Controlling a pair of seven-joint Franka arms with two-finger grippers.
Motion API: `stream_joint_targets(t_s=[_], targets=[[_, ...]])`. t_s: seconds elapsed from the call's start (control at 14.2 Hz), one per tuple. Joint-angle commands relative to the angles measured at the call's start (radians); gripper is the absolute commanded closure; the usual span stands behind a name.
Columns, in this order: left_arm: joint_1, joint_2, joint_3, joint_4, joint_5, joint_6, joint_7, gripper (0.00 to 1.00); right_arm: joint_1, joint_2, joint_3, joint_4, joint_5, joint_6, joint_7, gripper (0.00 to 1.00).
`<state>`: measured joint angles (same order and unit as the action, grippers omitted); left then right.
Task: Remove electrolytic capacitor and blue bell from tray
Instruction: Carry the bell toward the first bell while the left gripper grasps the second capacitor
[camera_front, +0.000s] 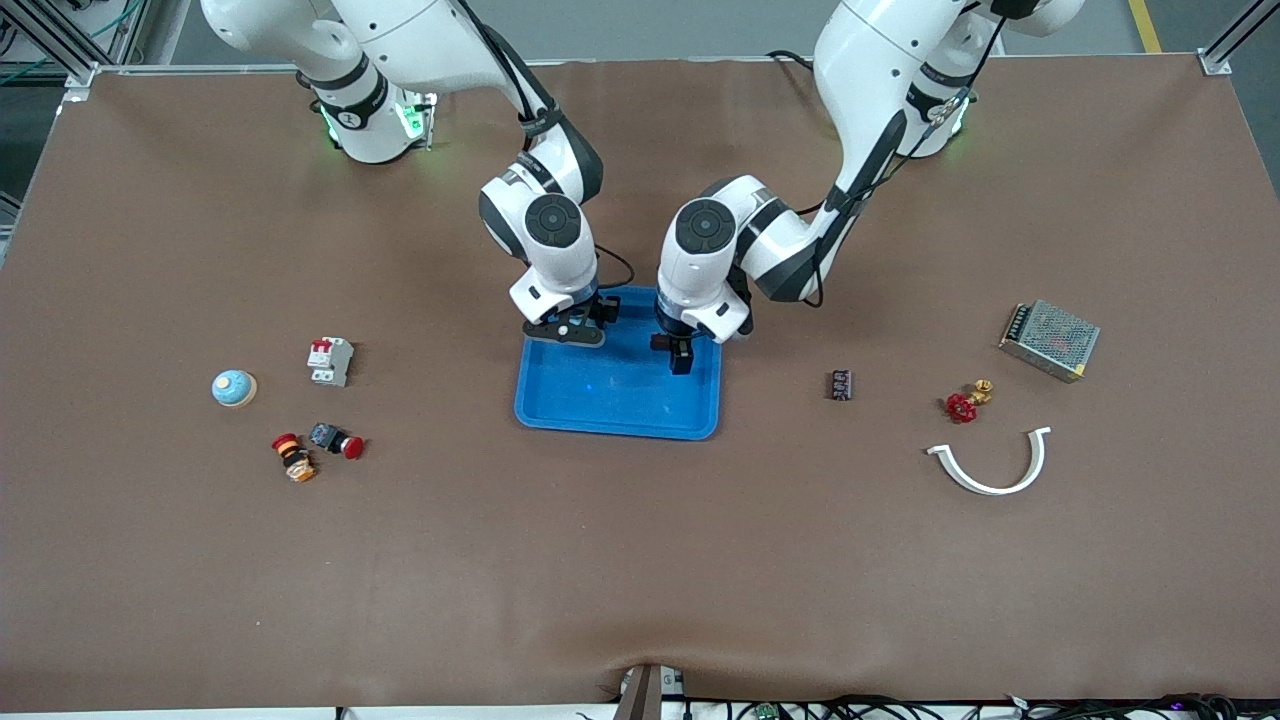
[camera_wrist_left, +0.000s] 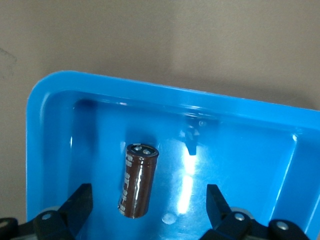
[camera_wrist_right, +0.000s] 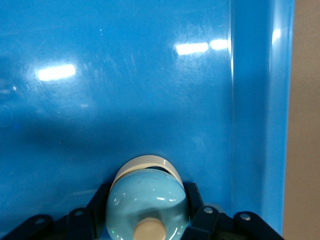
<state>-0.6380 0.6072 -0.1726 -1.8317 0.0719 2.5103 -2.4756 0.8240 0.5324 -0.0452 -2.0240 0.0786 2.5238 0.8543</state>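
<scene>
A blue tray (camera_front: 612, 418) lies in the middle of the table under both hands. A dark brown capacitor (camera_wrist_left: 139, 181) lies on its side on the tray (camera_wrist_left: 150, 90) floor. My left gripper (camera_wrist_left: 147, 190) hangs open just above the capacitor, one finger on each side and neither touching it. In the front view the left gripper (camera_front: 682, 358) hides the capacitor. My right gripper (camera_wrist_right: 147, 200) is shut on a light blue bell (camera_wrist_right: 147, 205) with a cream base and button, held low over the tray (camera_wrist_right: 260, 100) beside its wall. From the front, the right gripper (camera_front: 570, 330) is over the tray's edge nearest the robots.
Toward the right arm's end lie another light blue bell (camera_front: 234, 388), a white circuit breaker (camera_front: 330, 360) and two red-capped push buttons (camera_front: 337, 440) (camera_front: 293, 457). Toward the left arm's end lie a small dark component (camera_front: 840, 384), a red-handled valve (camera_front: 966, 402), a white curved strip (camera_front: 995, 465) and a metal power supply (camera_front: 1050, 340).
</scene>
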Motion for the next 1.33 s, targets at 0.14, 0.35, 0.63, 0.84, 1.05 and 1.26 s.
stream_joint_targets(t_s=[0.14, 0.35, 0.63, 0.84, 1.05, 1.26], targets=[[-0.028, 0.028, 0.008, 0.02, 0.025, -0.008, -0.04, 0.0, -0.026, -0.063, -0.012, 0.013, 0.009, -0.109, -0.058, 0.76], [-0.031, 0.049, 0.007, 0.022, 0.095, -0.005, -0.04, 0.0, -0.098, -0.123, -0.012, 0.015, 0.01, -0.196, -0.191, 0.76], [-0.032, 0.068, 0.007, 0.031, 0.098, -0.001, -0.039, 0.0, -0.248, -0.187, -0.012, 0.013, 0.016, -0.305, -0.482, 0.76], [-0.031, 0.072, 0.007, 0.038, 0.098, -0.001, -0.036, 0.0, -0.353, -0.196, -0.015, 0.007, 0.014, -0.327, -0.685, 0.76], [-0.032, 0.077, 0.007, 0.055, 0.098, -0.001, -0.032, 0.0, -0.524, -0.186, -0.016, -0.005, 0.01, -0.313, -0.978, 0.76], [-0.032, 0.077, 0.007, 0.058, 0.098, -0.007, -0.032, 0.05, -0.574, -0.183, -0.018, -0.025, 0.01, -0.263, -1.058, 0.76]])
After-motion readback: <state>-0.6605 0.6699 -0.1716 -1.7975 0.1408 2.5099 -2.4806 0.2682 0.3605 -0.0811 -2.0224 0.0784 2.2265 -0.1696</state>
